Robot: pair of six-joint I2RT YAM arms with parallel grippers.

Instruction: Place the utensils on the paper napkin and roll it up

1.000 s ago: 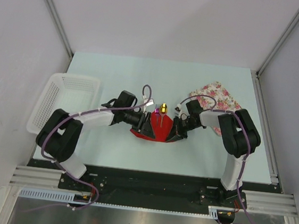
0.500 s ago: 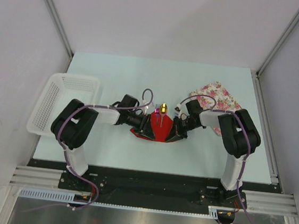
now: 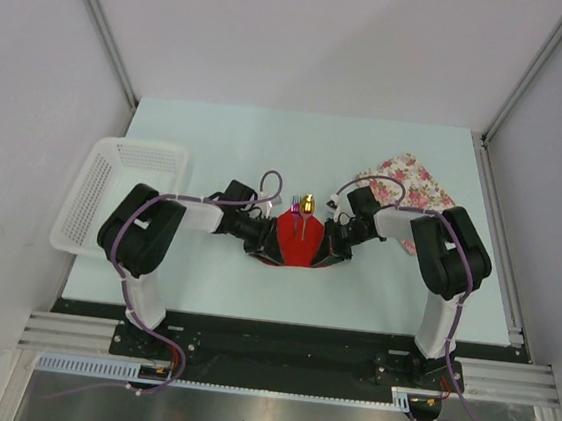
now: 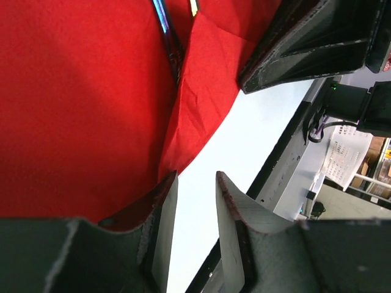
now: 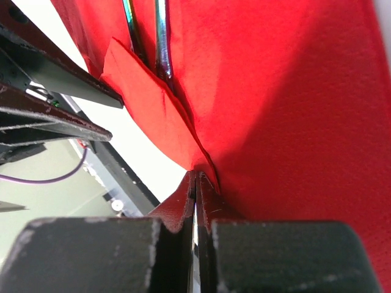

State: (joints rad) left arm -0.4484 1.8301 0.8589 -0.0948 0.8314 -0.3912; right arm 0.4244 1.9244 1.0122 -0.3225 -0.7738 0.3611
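Note:
The red paper napkin (image 3: 297, 244) lies at mid-table with its near edge folded up over the handle ends. The utensils rest along its middle: the pink-purple fork (image 3: 293, 208) and the spoon (image 3: 307, 204), its gold bowl past the far edge. Their handles (image 5: 160, 36) run into a fold of the napkin (image 5: 275, 97). My right gripper (image 5: 197, 177) is shut on the napkin's near edge, right of the handles. My left gripper (image 4: 195, 180) stands open at the napkin's near edge, left of the handles, nothing between its fingers, the table showing through the gap. The right gripper's fingers (image 4: 305, 43) face it across the fold.
A white mesh basket (image 3: 122, 189) sits at the table's left edge. A floral cloth (image 3: 405, 178) lies at the back right, behind the right arm. The black rail (image 3: 277, 346) with the arm bases runs along the near edge.
My left arm has drawn its elbow in and its gripper has come down to the napkin's near edge, jaws narrowing. The right gripper has held still.

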